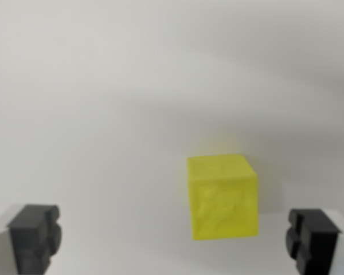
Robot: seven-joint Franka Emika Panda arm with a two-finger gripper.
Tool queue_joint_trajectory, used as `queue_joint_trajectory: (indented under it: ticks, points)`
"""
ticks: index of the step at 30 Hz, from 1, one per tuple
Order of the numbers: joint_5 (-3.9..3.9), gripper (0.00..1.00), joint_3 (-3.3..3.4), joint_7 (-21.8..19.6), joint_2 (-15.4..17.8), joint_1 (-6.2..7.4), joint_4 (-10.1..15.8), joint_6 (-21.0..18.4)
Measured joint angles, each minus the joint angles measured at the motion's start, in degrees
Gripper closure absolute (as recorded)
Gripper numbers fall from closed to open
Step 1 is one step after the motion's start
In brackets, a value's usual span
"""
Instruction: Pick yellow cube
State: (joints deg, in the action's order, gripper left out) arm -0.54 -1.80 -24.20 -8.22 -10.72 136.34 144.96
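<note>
A yellow cube (223, 196) rests on a plain white surface (132, 103), right of centre in the wrist view. My gripper (173, 239) is open, with one black fingertip (35, 236) at the lower left and the other at the lower right. The cube lies between the two fingers, nearer the right one, and touches neither. Its front face shows a faint embossed pattern.
Only the bare white surface surrounds the cube, with soft grey shadows across the upper part of the wrist view.
</note>
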Motion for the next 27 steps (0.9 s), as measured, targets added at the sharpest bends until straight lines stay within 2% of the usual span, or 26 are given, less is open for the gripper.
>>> queue_joint_trajectory:
  ticks: [27]
  points:
    - [-0.48,0.0,0.0,8.9,-5.93,-5.07,5.33,10.97]
